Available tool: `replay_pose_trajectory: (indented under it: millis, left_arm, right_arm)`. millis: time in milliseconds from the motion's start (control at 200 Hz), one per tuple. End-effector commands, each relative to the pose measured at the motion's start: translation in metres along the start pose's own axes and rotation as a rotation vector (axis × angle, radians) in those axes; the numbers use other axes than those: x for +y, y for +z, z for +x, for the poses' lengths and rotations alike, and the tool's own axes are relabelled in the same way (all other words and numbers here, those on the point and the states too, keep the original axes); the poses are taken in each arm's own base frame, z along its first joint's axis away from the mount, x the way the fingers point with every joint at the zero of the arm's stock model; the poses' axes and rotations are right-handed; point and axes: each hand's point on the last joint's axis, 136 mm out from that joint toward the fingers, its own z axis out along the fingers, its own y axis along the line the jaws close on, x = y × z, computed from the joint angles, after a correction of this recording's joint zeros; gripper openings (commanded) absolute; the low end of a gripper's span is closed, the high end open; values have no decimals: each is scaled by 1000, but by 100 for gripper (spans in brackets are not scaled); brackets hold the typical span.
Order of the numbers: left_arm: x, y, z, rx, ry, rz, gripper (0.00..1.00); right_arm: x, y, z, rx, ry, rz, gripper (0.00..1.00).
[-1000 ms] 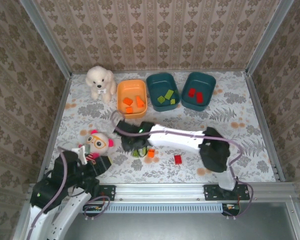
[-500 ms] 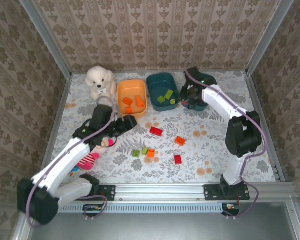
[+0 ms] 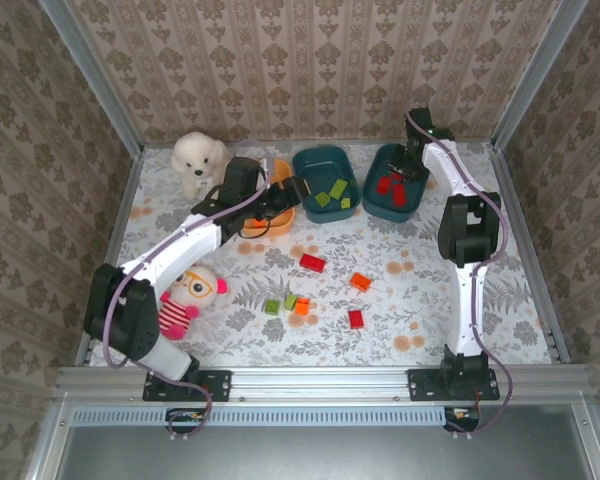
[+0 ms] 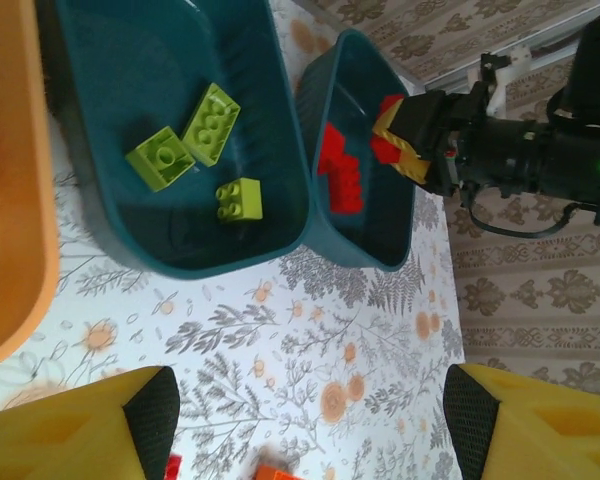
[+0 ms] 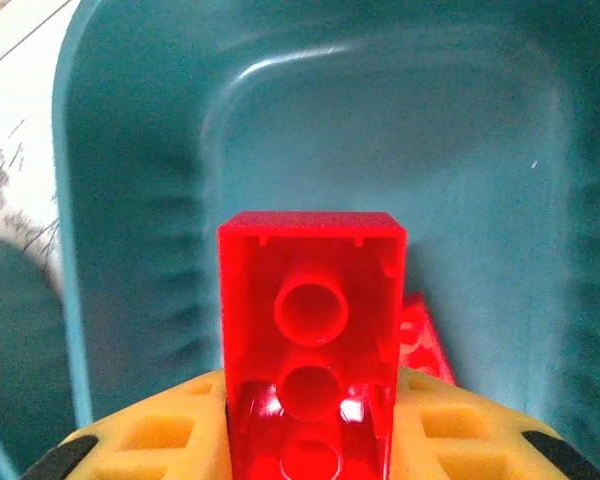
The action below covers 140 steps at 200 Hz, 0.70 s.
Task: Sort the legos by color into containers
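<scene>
Near table (image 3: 520,300): six loose legos (image 3: 356,319) in red, orange and green lie between the arm bases and the tubs. None is sorted yet.
Near left: a pink-and-yellow plush toy (image 3: 190,295) lies beside the left arm, apart from the bricks.
Left gripper (image 4: 310,425): jaws spread wide with nothing between them. It hangs at the right rim of the orange tub (image 4: 10,200).
Middle teal tub (image 4: 130,60): it holds three green bricks (image 4: 210,122).
Right gripper (image 4: 405,140): clamped on one red brick (image 5: 310,330), held on end over the right teal tub (image 5: 480,150).
Right teal tub, contents: red bricks (image 4: 340,175) lie on its floor, below the held one.
Step in hand, as I judge it: dropping the red brick in with its colour.
Doing it well: I would keep the brick inside the rim, lower it a little, part the jaws fully, then lift straight up so that it cannot cling to a pad.
</scene>
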Motion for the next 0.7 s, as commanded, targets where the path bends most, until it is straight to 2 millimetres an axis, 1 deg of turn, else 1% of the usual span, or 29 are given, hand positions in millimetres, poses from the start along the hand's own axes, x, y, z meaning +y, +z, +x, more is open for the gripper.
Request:
replay_pose_trajectory:
  millis: [0, 125, 225, 280, 310, 385, 445, 525, 605, 695]
  left_arm:
    - [-23, 6, -11, -12, 47, 61, 74]
    - [-26, 14, -12, -4, 46, 58, 73]
    - [-25, 16, -11, 5, 48, 49, 73]
    - [-23, 16, -9, 12, 48, 42, 73]
    - [-21, 16, -8, 16, 48, 35, 73]
    - [-20, 16, -6, 23, 50, 27, 73]
    - [-19, 15, -4, 29, 53, 22, 73]
    - [-18, 13, -3, 33, 58, 19, 74]
    - [-17, 11, 0, 41, 61, 13, 73]
    - [-15, 8, 3, 53, 67, 4, 73]
  right_arm:
    - [-7, 6, -9, 35, 9, -17, 32]
    - [-8, 24, -13, 54, 15, -28, 34]
    - [-5, 31, -16, 56, 24, -39, 38]
    - [-5, 33, -17, 54, 33, -43, 43]
    - [-4, 34, -17, 54, 35, -46, 49]
    - [-2, 33, -18, 52, 40, -56, 57]
    - [5, 26, -21, 38, 33, -74, 62]
    - [17, 10, -27, 7, 11, -100, 66]
    - [30, -13, -34, -36, -11, -126, 68]
    - [47, -46, -39, -89, -42, -162, 68]
